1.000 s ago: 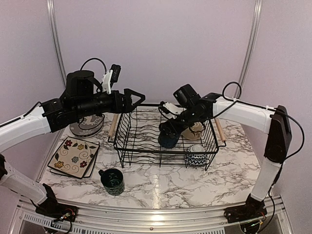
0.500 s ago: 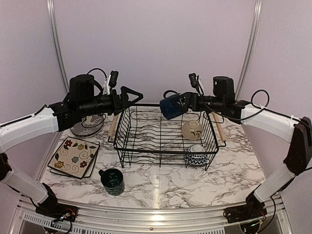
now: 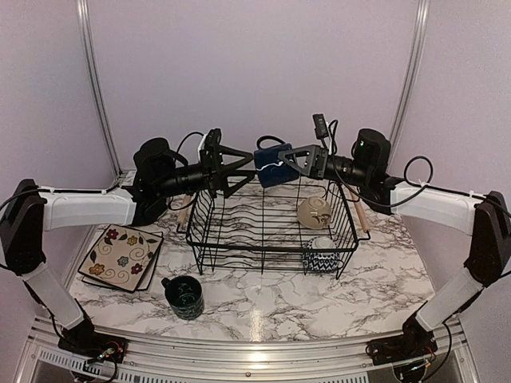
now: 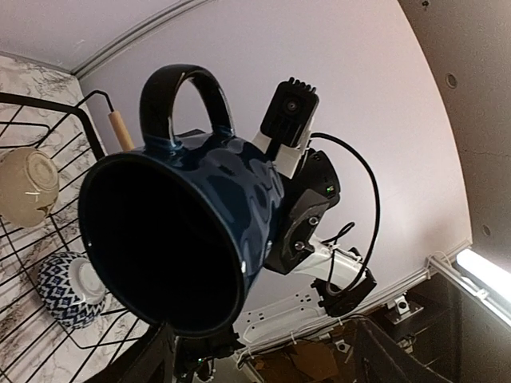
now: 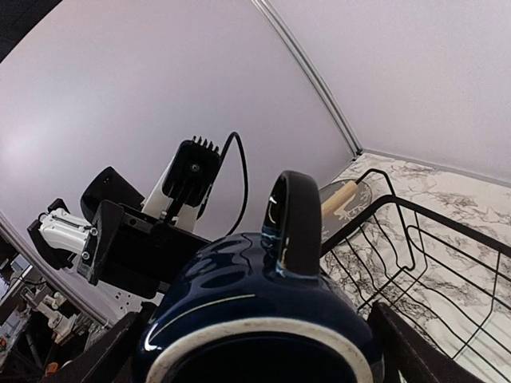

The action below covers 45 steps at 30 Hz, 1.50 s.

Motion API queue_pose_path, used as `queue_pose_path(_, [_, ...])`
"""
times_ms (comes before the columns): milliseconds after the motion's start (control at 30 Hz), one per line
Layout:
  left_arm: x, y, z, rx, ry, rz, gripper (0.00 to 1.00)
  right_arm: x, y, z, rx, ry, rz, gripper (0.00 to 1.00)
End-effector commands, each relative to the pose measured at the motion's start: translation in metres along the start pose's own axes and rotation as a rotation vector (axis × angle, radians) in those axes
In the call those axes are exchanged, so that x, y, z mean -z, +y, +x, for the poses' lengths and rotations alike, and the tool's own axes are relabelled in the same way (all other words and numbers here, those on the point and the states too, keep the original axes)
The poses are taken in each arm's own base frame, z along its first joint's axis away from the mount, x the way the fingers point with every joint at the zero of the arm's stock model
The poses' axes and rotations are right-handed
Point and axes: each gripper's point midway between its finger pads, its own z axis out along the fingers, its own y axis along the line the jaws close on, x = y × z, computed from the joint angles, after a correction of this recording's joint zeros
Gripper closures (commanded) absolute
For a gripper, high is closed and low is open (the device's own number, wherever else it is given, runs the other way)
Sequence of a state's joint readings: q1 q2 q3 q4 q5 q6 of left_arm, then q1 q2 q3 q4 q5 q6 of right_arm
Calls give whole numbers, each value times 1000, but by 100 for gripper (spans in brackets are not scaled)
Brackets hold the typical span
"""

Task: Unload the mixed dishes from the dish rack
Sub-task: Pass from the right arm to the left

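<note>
A dark blue mug (image 3: 274, 166) hangs in the air above the back edge of the dish rack (image 3: 200, 217), lying on its side with the handle up. My right gripper (image 3: 289, 160) is shut on the mug's base end (image 5: 255, 303). My left gripper (image 3: 239, 163) faces it from the left with its jaws apart, and the mug's dark mouth (image 4: 160, 239) is right in front of it, close above one of the fingers (image 4: 144, 359). A beige bowl (image 3: 314, 211) and a blue-white chevron bowl (image 3: 321, 255) sit in the rack's right end.
On the marble table left of the rack lie stacked square floral plates (image 3: 122, 255). A grey round plate (image 3: 144, 206) lies behind them, partly under my left arm. A second dark mug (image 3: 184, 295) stands near the front. The rack's wooden handles (image 3: 359, 214) run along its short sides.
My right arm lifted the blue mug out of the rack and carried it up and left. My left arm swung right to meet it, and its jaws narrowed a little.
</note>
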State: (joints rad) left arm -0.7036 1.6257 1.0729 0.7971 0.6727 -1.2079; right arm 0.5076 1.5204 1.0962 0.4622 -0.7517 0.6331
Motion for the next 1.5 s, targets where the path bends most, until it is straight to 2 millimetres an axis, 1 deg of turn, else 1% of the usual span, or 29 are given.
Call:
queue_pose_path(0, [-13, -31, 2, -8, 23, 161, 26, 2, 34, -23, 73, -77, -113, 73])
queue_pose_path(67, [-15, -32, 0, 16, 15, 196, 32, 2, 34, -22, 68, -75, -116, 74])
queue_pose_path(167, [-20, -24, -1, 59, 16, 206, 40, 2, 38, -22, 70, -75, -129, 74])
queue_pose_path(300, [-24, -27, -4, 66, 11, 230, 47, 0, 40, -18, 71, -65, -138, 74])
queue_pose_path(567, [-29, -28, -4, 58, 7, 216, 58, -5, 43, -7, 65, -48, -144, 74])
queue_pose_path(733, [-30, -24, -2, 71, 13, 197, 69, -9, 47, -3, 75, -41, -148, 74])
queue_pose_path(867, [-28, -26, -2, 55, 10, 181, 79, -11, 49, -1, 75, -35, -149, 74])
queue_pose_path(933, [-27, -26, -2, 36, 9, 162, 84, -12, 49, -1, 76, -33, -148, 72])
queue_pose_path(1000, [-26, -27, -2, 16, 6, 142, 90, -12, 49, 0, 79, -28, -142, 67])
queue_pose_path(1033, [-25, -27, -2, 6, 5, 130, 92, -11, 49, 1, 80, -27, -138, 64])
queue_pose_path(1100, [-23, -27, -2, -19, -1, 108, 94, -11, 47, 2, 82, -23, -125, 56])
queue_pose_path(1167, [-20, -26, -3, -29, -10, 89, 99, -10, 47, 2, 87, -22, -114, 46])
queue_pose_path(1267, [-16, -27, -4, -44, -22, 75, 100, -9, 45, 2, 91, -21, -97, 29])
queue_pose_path(1300, [-14, -26, -5, -49, -26, 68, 100, -9, 44, 1, 93, -22, -84, 24])
queue_pose_path(1400, [-8, -22, -8, -81, -35, 31, 100, -7, 35, 0, 91, -25, -23, 3])
queue_pose_path(1467, [-3, -20, -10, -112, -44, -5, 100, -6, 28, -1, 92, -20, 21, 2])
